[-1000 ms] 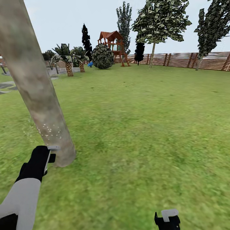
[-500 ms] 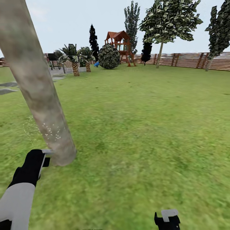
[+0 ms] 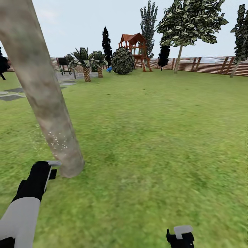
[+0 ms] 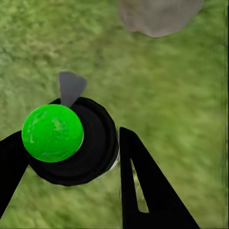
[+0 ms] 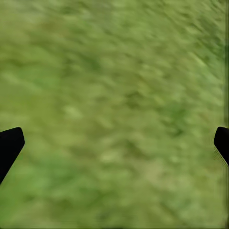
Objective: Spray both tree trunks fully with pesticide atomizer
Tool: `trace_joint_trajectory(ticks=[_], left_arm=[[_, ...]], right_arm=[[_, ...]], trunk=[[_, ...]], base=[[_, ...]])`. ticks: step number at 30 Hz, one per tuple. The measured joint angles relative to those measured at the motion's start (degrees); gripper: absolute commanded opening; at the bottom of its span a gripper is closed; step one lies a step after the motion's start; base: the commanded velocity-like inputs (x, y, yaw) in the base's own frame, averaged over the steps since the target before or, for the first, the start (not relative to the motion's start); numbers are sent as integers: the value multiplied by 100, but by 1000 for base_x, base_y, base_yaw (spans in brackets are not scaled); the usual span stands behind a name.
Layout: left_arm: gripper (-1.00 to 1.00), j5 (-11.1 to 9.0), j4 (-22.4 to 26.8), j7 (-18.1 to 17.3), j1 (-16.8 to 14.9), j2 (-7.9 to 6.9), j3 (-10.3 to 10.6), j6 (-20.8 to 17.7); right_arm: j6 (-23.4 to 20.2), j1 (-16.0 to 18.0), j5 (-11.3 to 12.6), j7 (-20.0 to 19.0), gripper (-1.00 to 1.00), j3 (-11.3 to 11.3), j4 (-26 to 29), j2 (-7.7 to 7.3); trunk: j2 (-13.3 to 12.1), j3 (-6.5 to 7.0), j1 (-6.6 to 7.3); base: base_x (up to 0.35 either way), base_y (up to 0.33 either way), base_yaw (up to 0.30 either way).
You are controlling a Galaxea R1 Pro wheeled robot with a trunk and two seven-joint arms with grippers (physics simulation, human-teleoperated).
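A thick, pale grey-brown mottled tree trunk (image 3: pixel 41 93) leans up from the lawn at the left, with a patch of fine white specks (image 3: pixel 58 142) low on it. My left gripper (image 3: pixel 48 171) is just short of the trunk's base. It is shut on the pesticide atomizer (image 4: pixel 71 140), a black bottle with a round green top (image 4: pixel 52 132) and a grey nozzle (image 4: pixel 71 88) aimed toward the trunk base (image 4: pixel 157 16). My right gripper (image 3: pixel 181 236) hangs low over bare grass; its black fingertips (image 5: pixel 9 145) stand far apart, open and empty.
Green lawn (image 3: pixel 155 137) stretches to a brown slat fence (image 3: pixel 206 64). Far back stand short palms (image 3: pixel 84 65), a round bush (image 3: pixel 122 61), a red playset (image 3: pixel 136 50), a black cypress (image 3: pixel 106 43) and a leafy tree with a pale trunk (image 3: pixel 178 59). Grey paving (image 3: pixel 12 97) lies at the left.
The camera has turned left, so the background slid right. My left gripper with the atomizer stays beside the trunk base, barely shifting. The right gripper has not moved.
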State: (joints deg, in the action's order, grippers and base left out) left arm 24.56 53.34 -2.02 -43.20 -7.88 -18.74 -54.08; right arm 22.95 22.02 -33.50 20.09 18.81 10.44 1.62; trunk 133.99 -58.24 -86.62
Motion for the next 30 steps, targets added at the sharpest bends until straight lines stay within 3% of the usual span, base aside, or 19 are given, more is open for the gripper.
trace_joint_trajectory(ticks=[20,30], left_arm=[[-100,19,-59,7,0,-8,-28,131],[-100,21,-22,13,1,-6,-33,123]], right_arm=[[-3,0,0,2,100,0,1,1],[0,1,0,2,100,0,-2,2]], trunk=[[0,0,-1],[0,0,0]], base=[[75,-268,2],[15,-275,220]])
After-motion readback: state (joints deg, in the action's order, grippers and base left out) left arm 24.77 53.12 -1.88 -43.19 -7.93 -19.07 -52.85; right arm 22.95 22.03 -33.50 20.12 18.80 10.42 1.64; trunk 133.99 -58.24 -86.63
